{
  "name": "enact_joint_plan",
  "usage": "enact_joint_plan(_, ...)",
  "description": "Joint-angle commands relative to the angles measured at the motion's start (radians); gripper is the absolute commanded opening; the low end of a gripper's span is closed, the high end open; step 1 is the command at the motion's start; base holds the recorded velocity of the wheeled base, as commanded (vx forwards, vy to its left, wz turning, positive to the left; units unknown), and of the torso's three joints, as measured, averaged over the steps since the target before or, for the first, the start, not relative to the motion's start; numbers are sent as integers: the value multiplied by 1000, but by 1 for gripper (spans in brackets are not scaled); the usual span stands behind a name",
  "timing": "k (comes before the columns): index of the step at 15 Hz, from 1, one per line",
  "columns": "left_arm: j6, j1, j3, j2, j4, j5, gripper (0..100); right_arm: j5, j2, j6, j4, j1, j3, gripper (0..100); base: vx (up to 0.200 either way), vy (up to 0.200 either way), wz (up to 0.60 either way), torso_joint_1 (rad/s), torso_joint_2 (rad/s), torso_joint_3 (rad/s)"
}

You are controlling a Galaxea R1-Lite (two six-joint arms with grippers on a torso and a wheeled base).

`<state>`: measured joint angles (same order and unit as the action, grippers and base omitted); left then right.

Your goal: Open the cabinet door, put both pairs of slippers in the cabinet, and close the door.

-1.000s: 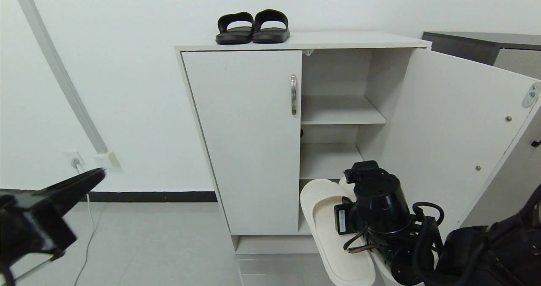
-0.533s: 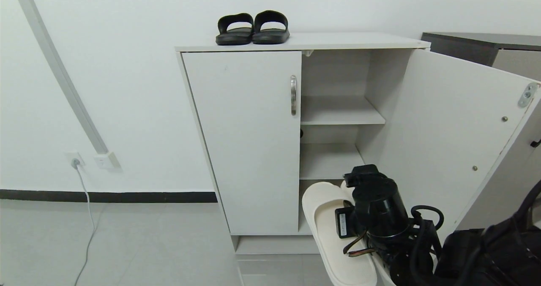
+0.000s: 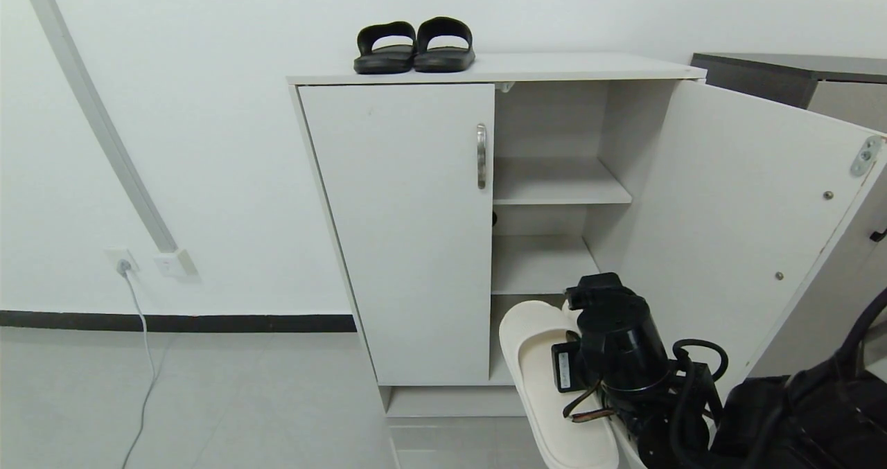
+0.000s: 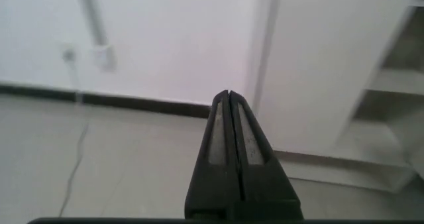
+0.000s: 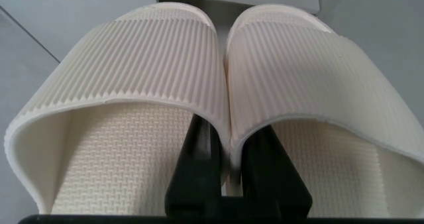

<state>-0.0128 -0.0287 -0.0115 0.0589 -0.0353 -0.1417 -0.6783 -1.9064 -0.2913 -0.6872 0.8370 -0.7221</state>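
So: door [image 3: 734, 226] open, white slippers [image 3: 547, 379] clamped in right hand [image 5: 228, 151], not shelved; black slippers [image 3: 414, 45] atop cabinet [image 3: 596, 67]; left hand [image 4: 229, 128] closed, empty.

Cream slippers [image 3: 547, 379] cropped by head view's lower edge, one mostly hidden behind the arm [image 3: 620, 344]

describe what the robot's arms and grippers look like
The right arm is black, with a rounded, drum-shaped wrist housing, looped black cables, thin reddish wires and a small white label on a side box. The right gripper has flat black jaws. The left gripper is black too, its long jaws tapering to narrow tips, each with a grey strip.
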Motion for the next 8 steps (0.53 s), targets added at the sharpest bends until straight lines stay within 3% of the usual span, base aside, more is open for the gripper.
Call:
enact_joint_plan(1, -23, 12, 11, -25, 40, 145, 0, 0, 0, 0, 0, 1, 1, 0, 0, 0, 0, 0, 0, 0)
enact_joint_plan(2, -26, 23, 5, -48, 61, 212, 0, 0, -3, 0, 0, 1, 1, 0, 0, 0, 0, 0, 0, 0)
enact_joint_plan(3, -27, 23, 10, -45, 40, 211, 0, 0, -5, 0, -5, 1, 4, 0, 0, 0, 0, 0, 0, 0)
enact_joint_plan(5, 11, 26, 10, -57, 38, 205, 0, -3, -39, 3, -41, 1, 1, 0, 0, 0, 0, 0, 0, 0)
enact_joint_plan(8, 5, 27, 10, -59, 38, 200, 0, -21, -99, 17, -164, -1, -2, 0, 0, 0, 0, 0, 0, 0)
